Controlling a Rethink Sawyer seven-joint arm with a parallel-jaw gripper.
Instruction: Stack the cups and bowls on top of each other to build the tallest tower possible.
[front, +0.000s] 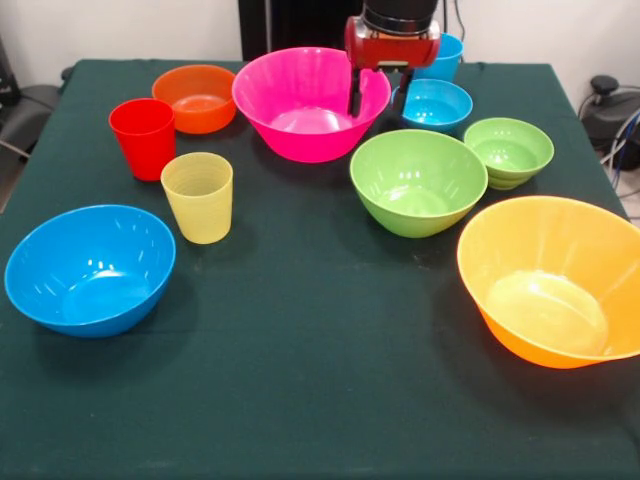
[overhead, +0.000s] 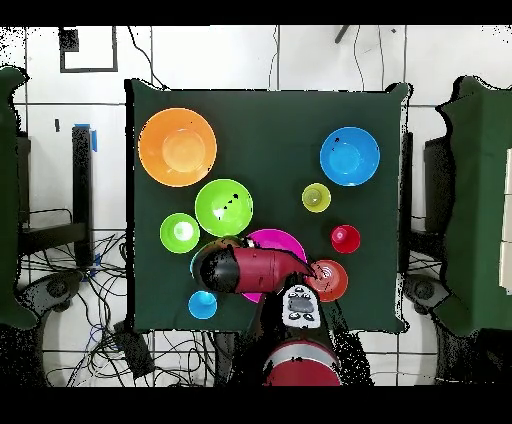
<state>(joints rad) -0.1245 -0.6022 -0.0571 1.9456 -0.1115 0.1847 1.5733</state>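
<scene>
My gripper (front: 380, 100) hangs open and empty over the right rim of the large pink bowl (front: 300, 110). One finger (front: 354, 98) is inside the rim and the other is outside, toward the small blue bowl (front: 436, 104). The light blue cup (front: 447, 56) stands behind the gripper. The red cup (front: 143, 137) and yellow cup (front: 198, 196) stand at the left. The small orange bowl (front: 197, 98), medium blue bowl (front: 90, 268), medium green bowl (front: 417, 182), small green bowl (front: 508, 150) and large yellow-orange bowl (front: 555, 280) all stand apart. No cup or bowl rests on another.
The dark green tablecloth (front: 300, 350) covers the table. In the overhead view my arm (overhead: 250, 270) lies across the pink bowl (overhead: 282, 240) and hides the small blue bowl. Cables lie on the floor beside the table.
</scene>
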